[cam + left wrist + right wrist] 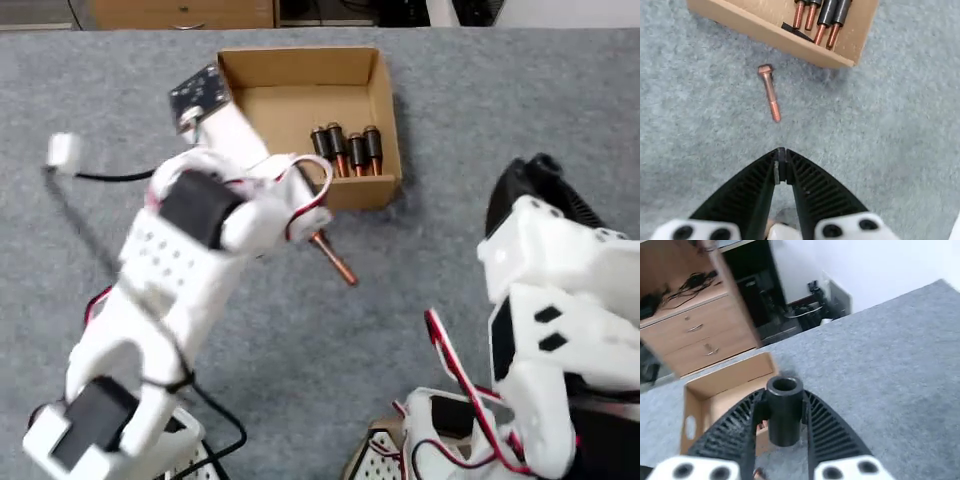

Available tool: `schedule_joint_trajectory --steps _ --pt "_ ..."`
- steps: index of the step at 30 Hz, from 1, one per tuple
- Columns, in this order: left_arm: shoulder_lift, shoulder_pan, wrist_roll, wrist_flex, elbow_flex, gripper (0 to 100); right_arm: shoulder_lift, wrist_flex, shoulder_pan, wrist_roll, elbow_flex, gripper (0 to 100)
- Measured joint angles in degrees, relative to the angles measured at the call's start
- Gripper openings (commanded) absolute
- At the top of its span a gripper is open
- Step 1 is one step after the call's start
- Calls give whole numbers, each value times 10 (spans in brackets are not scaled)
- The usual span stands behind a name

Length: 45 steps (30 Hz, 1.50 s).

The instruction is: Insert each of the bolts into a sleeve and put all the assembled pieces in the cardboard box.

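Grey worktop (500, 120) carried a box (300, 66) near its far edge, four assembled pieces (348, 150) inside; one bolt (769, 92) lay just before it. Left fingers (807, 182) were pressed together, empty; right fingers (826, 426) clamped a sleeve (784, 410).

Bolt (769, 92) on the table (890, 150), just outside the cardboard box (765, 34)

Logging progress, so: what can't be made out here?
High view: the left arm hides one end of the loose bolt.
Left wrist view: the picture's edge cuts off the assembled pieces in the cardboard box.
Right wrist view: the sleeve and fingers hide part of the box.
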Motion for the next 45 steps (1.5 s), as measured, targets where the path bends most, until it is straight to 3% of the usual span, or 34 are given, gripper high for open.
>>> schedule_joint_trajectory --steps 7,18,38,45 --pt "140 -10 66 -59 0 18 -3 -11 16 0 6 2" --pt "306 -15 74 -146 0 18 -3 -12 16 0 10 2" --pt "445 -19 20 -149 -84 19 2 -56 16 0 86 2" --pt "471 -19 18 -142 -86 147 2 -56 16 0 86 2"
